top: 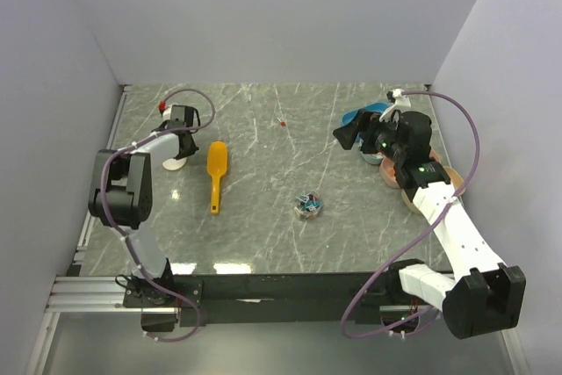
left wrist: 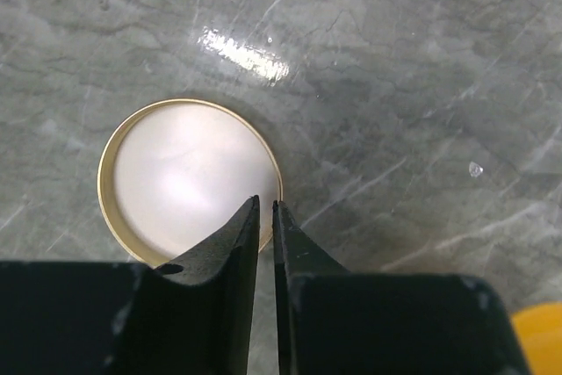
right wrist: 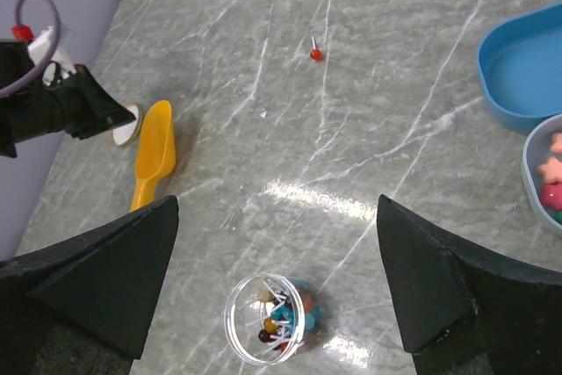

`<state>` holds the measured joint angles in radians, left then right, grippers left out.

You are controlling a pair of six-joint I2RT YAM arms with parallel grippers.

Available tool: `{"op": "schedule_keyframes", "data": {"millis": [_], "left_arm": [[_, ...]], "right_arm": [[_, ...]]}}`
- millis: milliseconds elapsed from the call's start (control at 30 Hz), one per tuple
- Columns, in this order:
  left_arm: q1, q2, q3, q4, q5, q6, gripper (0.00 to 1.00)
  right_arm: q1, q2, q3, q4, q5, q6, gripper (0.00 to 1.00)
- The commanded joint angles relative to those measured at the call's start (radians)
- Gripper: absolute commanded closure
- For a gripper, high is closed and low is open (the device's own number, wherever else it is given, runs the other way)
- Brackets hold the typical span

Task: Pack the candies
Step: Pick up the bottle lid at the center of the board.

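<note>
Grey marbled stone makes up the tabletop [top: 263, 243]. The candies [top: 308, 206] [right wrist: 279, 315] sit heaped in a small clear round tub [right wrist: 227, 322] that stands upright a little right of the middle, nearer the near edge than the far one. They are blue, dark, red and white, and thin white sticks poke out among them. Nothing touches the tub.

The left hand [top: 178, 148] [left wrist: 265, 208] hangs close to the left edge, toward the far-left corner. Its fingers are drawn almost together, with only a thin slit between them and nothing in it. Its tips are over the right rim of a round white disc [left wrist: 184, 177] edged in pale gold that lies flat on the stone. A yellow scoop [top: 216, 173] [right wrist: 154, 151] lies just right of the disc, its handle pointing toward the near edge.

The right hand [top: 345, 135] [right wrist: 277, 208] is held above the far-right part of the tabletop. Its fingers are spread wide and empty, and it is well apart from the tub. Beside it, near the right edge, are a blue tray [right wrist: 509, 110] and a bowl [right wrist: 527, 173] of pink and teal sweets. A tiny red bit [right wrist: 316, 54] lies alone toward the far edge.
</note>
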<state>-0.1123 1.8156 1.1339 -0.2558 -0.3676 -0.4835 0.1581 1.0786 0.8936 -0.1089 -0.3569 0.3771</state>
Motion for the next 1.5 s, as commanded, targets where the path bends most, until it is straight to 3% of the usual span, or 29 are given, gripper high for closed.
{"op": "schedule_keyframes", "data": {"millis": [0, 267, 400, 567, 700, 900, 1100, 1200, 1300, 1467], "left_arm": [[0.01, 0.036, 0.059, 0.0, -0.013, 0.017, 0.82], [0.023, 0.108, 0.075, -0.002, 0.042, 0.005, 0.81], [0.031, 0.119, 0.087, -0.022, 0.062, 0.011, 0.99], [0.031, 0.015, 0.076, -0.025, 0.11, 0.016, 0.99], [0.031, -0.107, 0.06, -0.01, 0.252, 0.011, 0.99], [0.031, -0.292, -0.008, 0.098, 0.643, -0.064, 0.99], [0.03, -0.394, -0.089, 0.315, 1.013, -0.214, 0.99], [0.016, -0.423, -0.161, 0.502, 1.129, -0.375, 0.99], [-0.015, -0.44, -0.236, 0.723, 1.174, -0.548, 0.99], [-0.064, -0.427, -0.327, 1.005, 1.178, -0.826, 0.99]], "right_arm": [[0.0, -0.025, -0.005, 0.051, -0.001, -0.003, 0.0], [0.001, -0.02, -0.005, 0.046, 0.006, -0.012, 0.0], [0.001, -0.009, -0.005, 0.049, -0.005, -0.012, 0.0], [0.001, 0.012, 0.004, 0.06, -0.05, 0.002, 0.0], [0.001, 0.012, 0.001, 0.104, -0.073, 0.026, 0.0], [0.001, 0.026, -0.024, 0.245, -0.209, 0.083, 0.0], [0.003, 0.15, -0.03, 0.417, -0.378, 0.252, 0.02], [0.033, 0.185, -0.018, 0.459, -0.346, 0.278, 0.0], [0.11, 0.239, 0.036, 0.42, -0.336, 0.232, 0.0], [0.221, 0.352, 0.074, 0.541, -0.31, 0.25, 0.0]]}}
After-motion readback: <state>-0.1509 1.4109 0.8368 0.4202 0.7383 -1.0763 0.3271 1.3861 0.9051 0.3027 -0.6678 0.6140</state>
